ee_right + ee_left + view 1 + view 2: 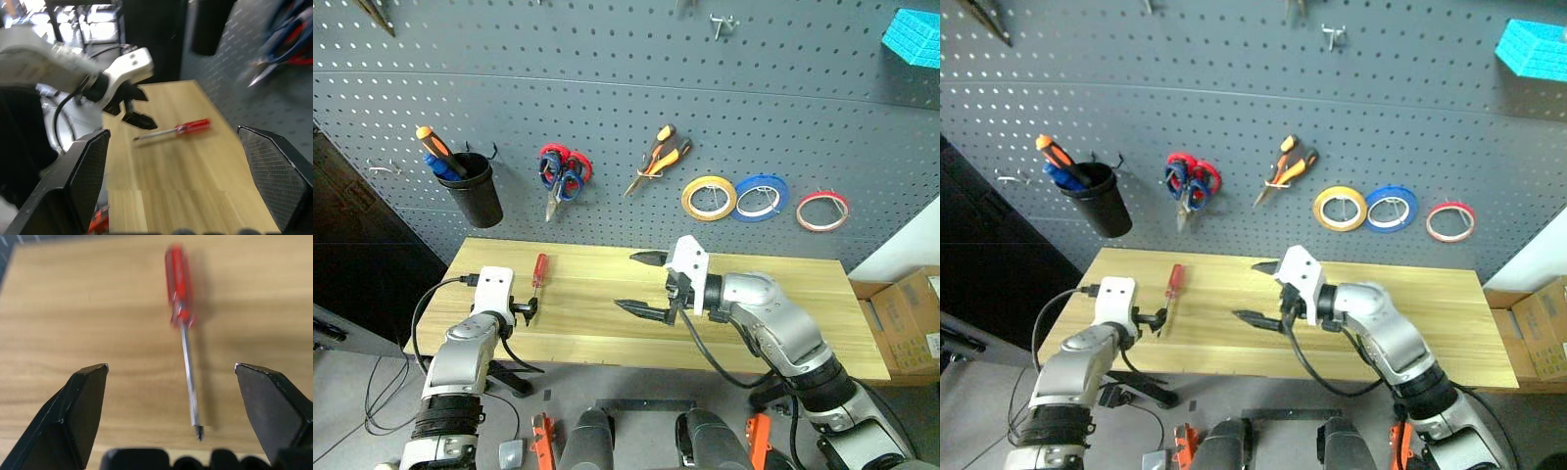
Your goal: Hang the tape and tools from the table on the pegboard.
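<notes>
The red-handled screwdriver [539, 269] lies on the pale wood table [783, 323] near its left end, with the tip toward the front edge. My left gripper [526, 310] hovers open just in front of that tip; in the left wrist view the screwdriver [183, 308] lies ahead between the spread fingers. Over the table's middle my right gripper [631, 282] is open and empty, pointing left. On the pegboard [607, 88] hang the blue-handled scissors [555, 181], the pliers [656, 155] and the red-rimmed tape [822, 211].
A black cup [475, 191] on the pegboard holds an orange-and-black screwdriver. Red-handled scissors [576, 166] share the hook with the blue-handled pair. Yellow [709, 198] and blue [762, 196] rolls hang beside the red tape. Cardboard boxes [911, 323] stand to the table's right.
</notes>
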Controlling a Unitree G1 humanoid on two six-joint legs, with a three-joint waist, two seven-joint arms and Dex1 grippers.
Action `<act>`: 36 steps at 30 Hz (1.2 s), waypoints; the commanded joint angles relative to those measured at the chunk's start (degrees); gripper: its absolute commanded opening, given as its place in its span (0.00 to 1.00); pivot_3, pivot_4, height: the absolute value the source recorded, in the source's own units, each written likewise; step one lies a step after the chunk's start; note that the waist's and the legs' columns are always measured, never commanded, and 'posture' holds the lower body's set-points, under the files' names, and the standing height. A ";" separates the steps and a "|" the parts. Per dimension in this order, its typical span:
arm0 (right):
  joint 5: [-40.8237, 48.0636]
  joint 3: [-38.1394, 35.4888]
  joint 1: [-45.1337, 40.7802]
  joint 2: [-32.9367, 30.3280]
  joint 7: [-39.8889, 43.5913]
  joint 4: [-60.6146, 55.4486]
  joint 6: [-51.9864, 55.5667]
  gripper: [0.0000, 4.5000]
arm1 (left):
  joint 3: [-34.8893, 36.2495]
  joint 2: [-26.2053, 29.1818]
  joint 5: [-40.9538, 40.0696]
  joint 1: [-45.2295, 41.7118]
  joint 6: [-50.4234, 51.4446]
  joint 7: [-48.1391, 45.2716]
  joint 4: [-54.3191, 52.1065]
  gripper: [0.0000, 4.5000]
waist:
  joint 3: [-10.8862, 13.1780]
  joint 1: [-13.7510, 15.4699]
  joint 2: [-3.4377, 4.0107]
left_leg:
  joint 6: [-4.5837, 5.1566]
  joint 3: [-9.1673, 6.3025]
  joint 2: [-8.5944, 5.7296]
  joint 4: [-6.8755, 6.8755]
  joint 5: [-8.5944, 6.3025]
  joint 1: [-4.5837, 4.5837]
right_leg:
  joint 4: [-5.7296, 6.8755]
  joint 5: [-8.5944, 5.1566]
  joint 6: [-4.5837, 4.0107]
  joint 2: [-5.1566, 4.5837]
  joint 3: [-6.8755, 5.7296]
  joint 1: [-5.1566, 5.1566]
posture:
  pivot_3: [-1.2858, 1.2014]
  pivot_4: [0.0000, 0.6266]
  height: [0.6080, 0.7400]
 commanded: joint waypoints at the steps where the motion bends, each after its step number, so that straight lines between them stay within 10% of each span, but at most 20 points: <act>1: -1.51 0.48 -1.93 -0.18 1.83 1.06 -1.79 1.00 | -0.74 1.69 0.82 -2.08 -0.20 -1.55 1.30 0.99 | 0.71 0.03 0.00 | 0.00 0.00 0.02 -0.03 0.00 -0.02 | 0.01 0.00 -0.01 0.01 -0.02 -0.04 | 0.55 0.38 1.00; 30: -2.50 -3.50 -7.77 -7.73 12.93 6.30 0.14 1.00 | -5.29 3.16 5.77 -32.92 -16.38 -3.74 47.36 0.99 | 7.53 -0.85 -0.13 | 0.00 -0.10 -0.03 -0.05 0.00 -0.90 | 0.14 0.14 0.44 0.08 -0.05 -0.82 | 0.52 0.60 1.00; 36: -2.20 -4.28 -7.25 -7.86 12.31 5.21 1.71 1.00 | -5.31 3.01 6.12 -35.37 -17.38 -3.82 50.81 0.62 | 7.99 -1.29 -0.08 | 0.00 -0.09 -0.03 -0.05 0.00 -0.91 | 0.14 0.14 0.45 0.08 -0.04 -0.83 | 0.51 0.60 1.00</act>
